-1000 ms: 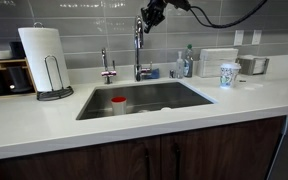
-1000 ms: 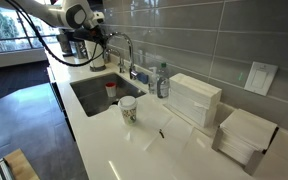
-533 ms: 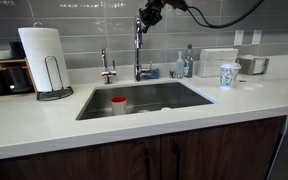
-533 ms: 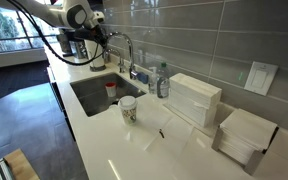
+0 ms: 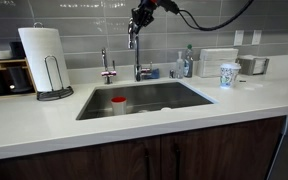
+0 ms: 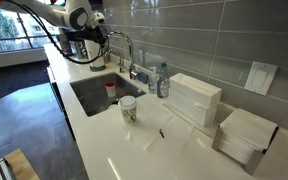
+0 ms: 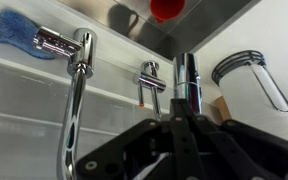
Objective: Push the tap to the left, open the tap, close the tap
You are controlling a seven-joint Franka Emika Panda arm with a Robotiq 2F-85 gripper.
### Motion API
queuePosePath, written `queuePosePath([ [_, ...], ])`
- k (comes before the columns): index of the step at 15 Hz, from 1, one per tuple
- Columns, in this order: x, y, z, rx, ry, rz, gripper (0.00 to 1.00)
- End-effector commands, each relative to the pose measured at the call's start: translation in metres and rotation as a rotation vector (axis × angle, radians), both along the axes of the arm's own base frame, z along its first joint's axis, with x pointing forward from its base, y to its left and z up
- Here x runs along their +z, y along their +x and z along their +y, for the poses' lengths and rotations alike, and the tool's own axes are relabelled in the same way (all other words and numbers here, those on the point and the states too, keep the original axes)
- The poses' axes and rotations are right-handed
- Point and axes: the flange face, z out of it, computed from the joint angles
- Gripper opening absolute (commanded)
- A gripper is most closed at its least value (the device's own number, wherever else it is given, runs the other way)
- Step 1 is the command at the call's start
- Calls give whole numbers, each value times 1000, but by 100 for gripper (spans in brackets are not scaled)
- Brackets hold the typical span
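Note:
The tap is a tall chrome gooseneck faucet behind the sink. It also shows in an exterior view. My gripper is at the top of the arch, against the spout. In an exterior view it sits by the spout's sink-side end. In the wrist view the tap's base and side lever are at upper left, and its spout end stands just past my fingertips. The fingers look pressed together and hold nothing.
A short chrome dispenser tap stands beside the tap. A red cup sits in the sink. A paper towel roll, a soap bottle, a paper cup and white boxes stand on the counter.
My gripper has moved a little to the left at the top of the tap, and the spout end has swung slightly left with it.

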Motion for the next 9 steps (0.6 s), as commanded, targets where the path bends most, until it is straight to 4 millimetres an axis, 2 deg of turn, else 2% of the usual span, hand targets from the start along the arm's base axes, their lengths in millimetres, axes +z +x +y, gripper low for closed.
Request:
queuePosePath([
  [1,0,10,21,62,40,-13,5],
  [9,-10,28,35,66,75,-34,4],
])
